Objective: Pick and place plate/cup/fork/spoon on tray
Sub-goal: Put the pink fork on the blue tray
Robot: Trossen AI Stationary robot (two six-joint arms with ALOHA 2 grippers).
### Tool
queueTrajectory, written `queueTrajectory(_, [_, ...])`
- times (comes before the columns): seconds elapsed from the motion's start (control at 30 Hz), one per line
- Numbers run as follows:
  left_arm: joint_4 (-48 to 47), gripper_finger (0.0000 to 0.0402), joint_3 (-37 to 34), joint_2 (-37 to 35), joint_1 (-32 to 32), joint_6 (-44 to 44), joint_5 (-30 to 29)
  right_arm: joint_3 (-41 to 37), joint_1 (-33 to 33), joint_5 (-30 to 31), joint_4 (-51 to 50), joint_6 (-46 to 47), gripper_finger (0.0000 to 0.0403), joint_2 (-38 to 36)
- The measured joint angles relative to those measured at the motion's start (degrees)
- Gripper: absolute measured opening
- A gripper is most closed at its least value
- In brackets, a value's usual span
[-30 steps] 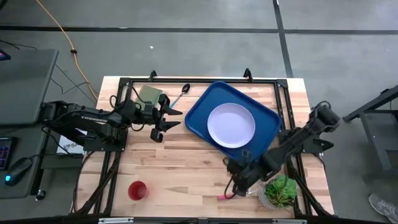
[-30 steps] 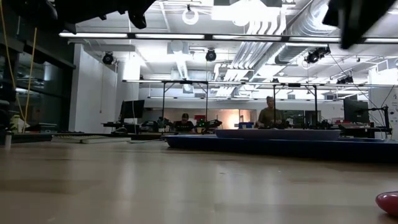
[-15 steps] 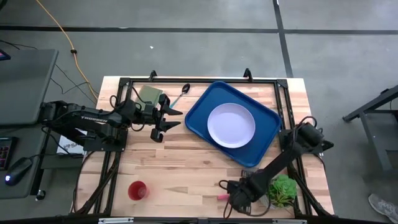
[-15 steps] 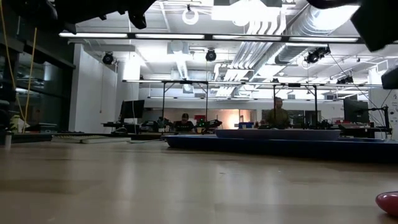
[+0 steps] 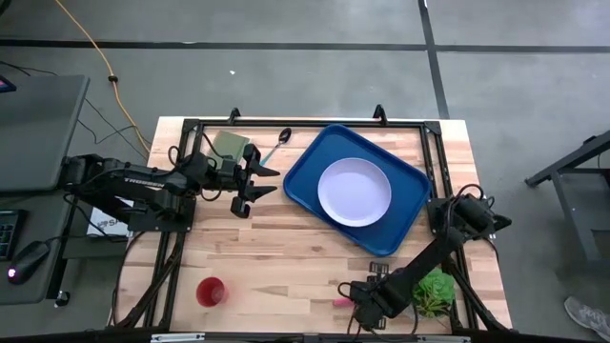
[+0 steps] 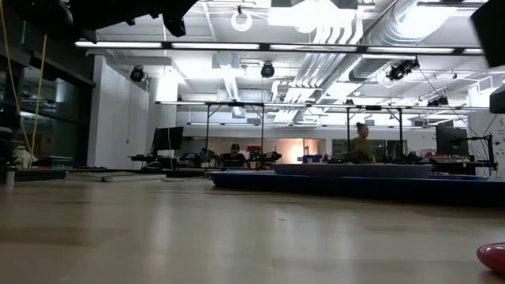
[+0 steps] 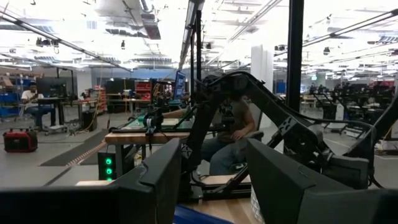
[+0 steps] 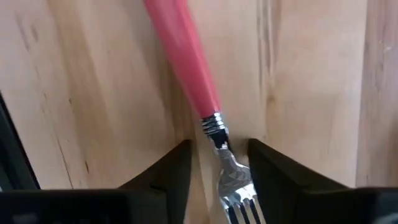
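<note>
Fork (image 8: pixel 205 99) is lying flat on the wooden table (image 5: pixel 286 248) near its front edge, well apart from the tray (image 5: pixel 410 176). The right gripper (image 8: pixel 217 165) is straddling the neck with jaws apart, poised to close there. The long axis is running from pink handle to tines, which are pointing toward the gripper.

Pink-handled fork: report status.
Right gripper open, straddling the pink-handled silver fork lying on the wooden table. Left gripper open, idle. Nothing obstructing.
</note>
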Motion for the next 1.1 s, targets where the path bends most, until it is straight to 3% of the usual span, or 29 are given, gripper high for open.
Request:
queueTrajectory(0.27, [0.04, 0.0161, 0.00, 0.00, 0.00, 0.00, -0.01, -0.12, 0.48, 2.33, -0.27, -3.17, 0.0011, -0.03])
queueTrajectory(0.43, [0.02, 0.0161, 0.00, 0.00, -0.02, -0.11, 0.01, -0.30, 0.10, 3.59, -0.40, -5.77, 0.0021, -0.65])
queueTrajectory(0.57, [0.00, 0.0161, 0.00, 0.00, -0.06, -0.59, 0.01, -0.40, -1.54, 7.65, -2.03, -8.39, 0.0005, -2.62])
queueTrajectory(0.73, [-0.36, 0.0161, 0.00, 0.00, -0.32, -1.37, 0.10, 6.78, -3.53, 12.48, -10.83, -14.84, 0.0006, -3.89])
queueTrajectory(0.97, [-11.63, 0.0161, 0.02, 0.00, -2.01, -3.08, 0.13, 21.60, -8.79, 26.84, -28.17, -23.86, 0.0002, -4.10])
queueTrajectory(1.1, [-16.92, 0.0161, 0.02, 0.26, -2.89, -9.10, 0.10, 25.33, -12.59, 34.65, -31.38, -27.50, 0.0002, -4.11])
